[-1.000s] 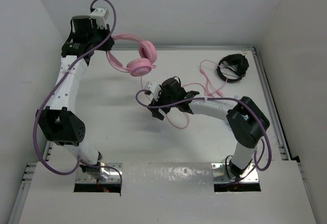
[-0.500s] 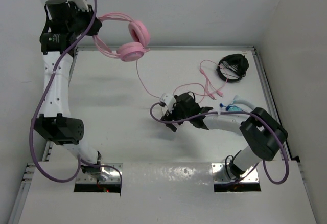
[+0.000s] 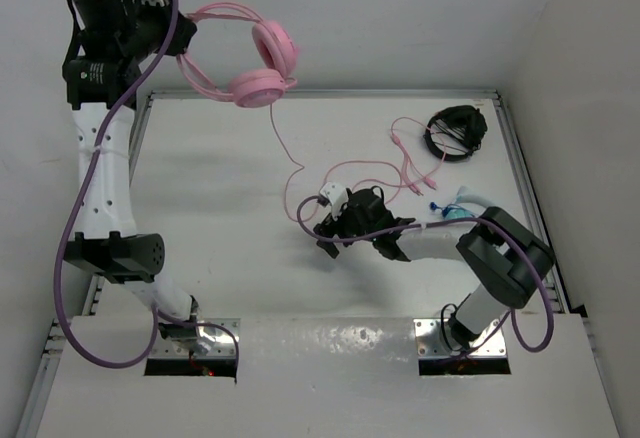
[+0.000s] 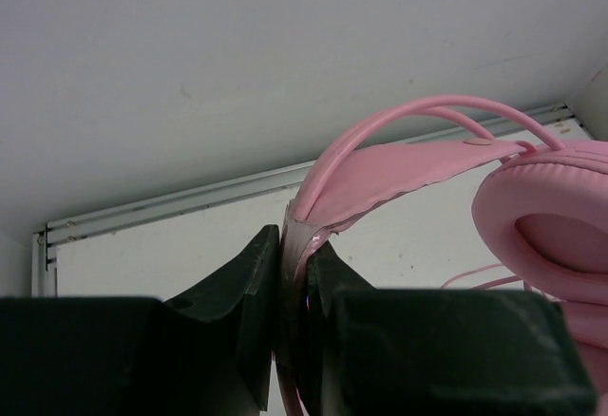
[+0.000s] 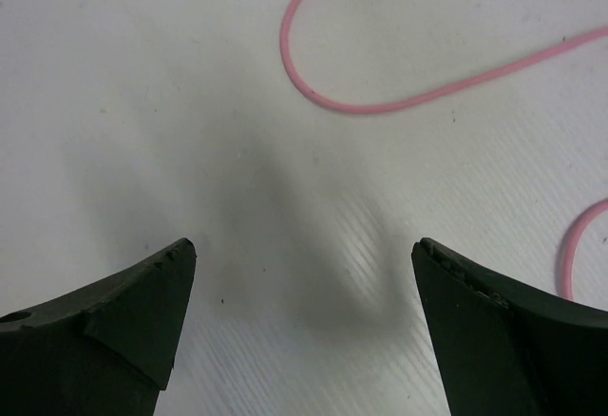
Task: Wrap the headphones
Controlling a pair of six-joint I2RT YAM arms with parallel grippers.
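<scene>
The pink headphones hang in the air at the far left, held by their thin headband. My left gripper is shut on that headband, raised high over the table's back left corner. The pink cable drops from the earcups to the table and loops toward the right. My right gripper is open and empty, low over the table centre, with a cable loop lying just beyond its fingertips. An earcup shows at the right in the left wrist view.
Black headphones with coiled cable lie at the back right. A small blue object lies near the right arm. The table's raised rim runs along the right side; white walls close in the back and sides.
My left gripper lifted the headphones up and to the left, the cable still hanging slack down to the table. My right gripper moved right and slightly nearer, away from the cable loop it hovered over.
</scene>
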